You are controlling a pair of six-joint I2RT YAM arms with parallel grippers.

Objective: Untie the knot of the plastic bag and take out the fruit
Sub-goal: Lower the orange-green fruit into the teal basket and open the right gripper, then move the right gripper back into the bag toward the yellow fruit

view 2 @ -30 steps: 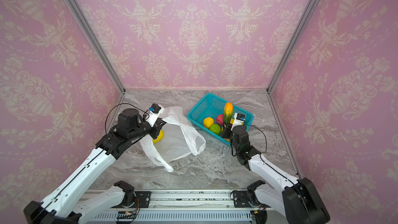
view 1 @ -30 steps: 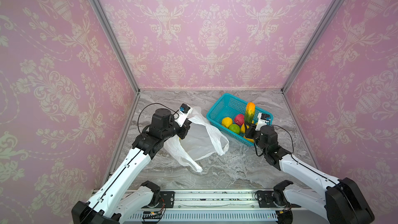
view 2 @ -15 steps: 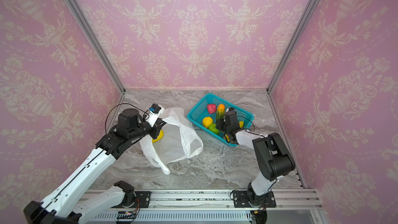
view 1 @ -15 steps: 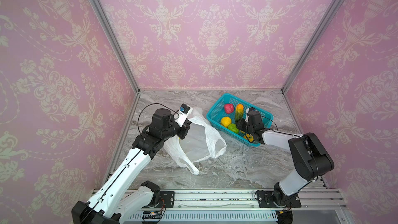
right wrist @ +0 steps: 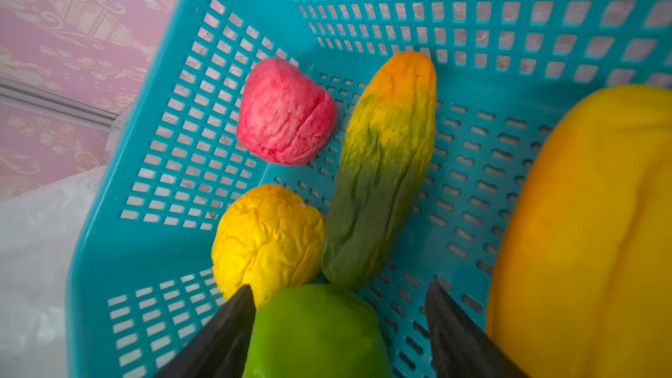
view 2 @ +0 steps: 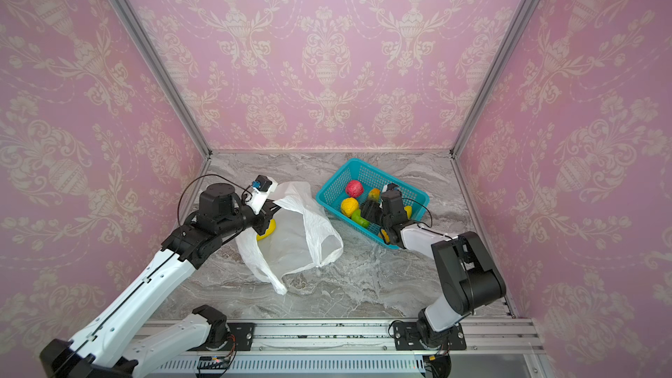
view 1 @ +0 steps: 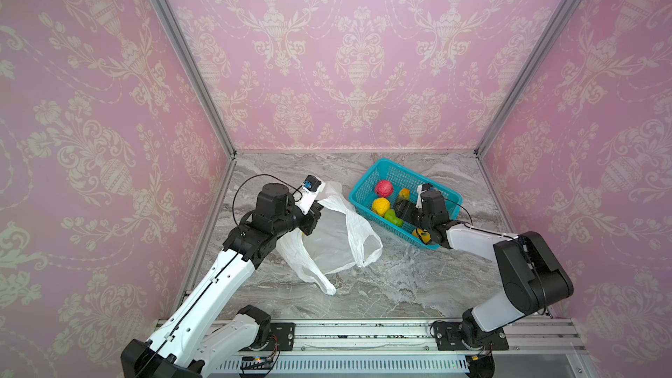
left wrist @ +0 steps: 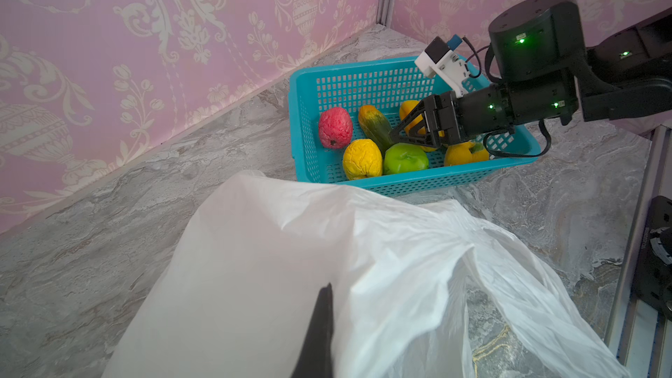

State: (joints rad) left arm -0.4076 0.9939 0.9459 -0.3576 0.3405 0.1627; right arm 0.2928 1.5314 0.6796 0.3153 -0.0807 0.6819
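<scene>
Most of the fruit (left wrist: 362, 160) lies in the teal basket (view 1: 365, 178), which sits toward the desk's (view 1: 400, 285) far right corner. A pink-red piece (right wrist: 285, 112) rests by one basket wall, with a long green-orange piece (right wrist: 381, 176) beside it. A round yellow piece (right wrist: 267, 238) touches that long one's green end, and a long yellow piece (right wrist: 589, 234) lies further along. The right claw (right wrist: 338, 289) reaches into the basket with its jaws apart, grasping nothing, and a green round piece (right wrist: 316, 332) sits between and below its fingers. The plastic bag (view 1: 327, 241) lies crumpled on the left half of the desk, just beside the basket's nearest corner. Its two loop handles (view 1: 369, 245) trail loose and separate toward the front edge. The left claw (view 1: 315, 212) is clenched on the bag's far rim and holds it raised off the desk. One more yellow piece (view 2: 267, 229) shows right under that claw at the bag's edge, though whether it sits inside the plastic cannot be told.
</scene>
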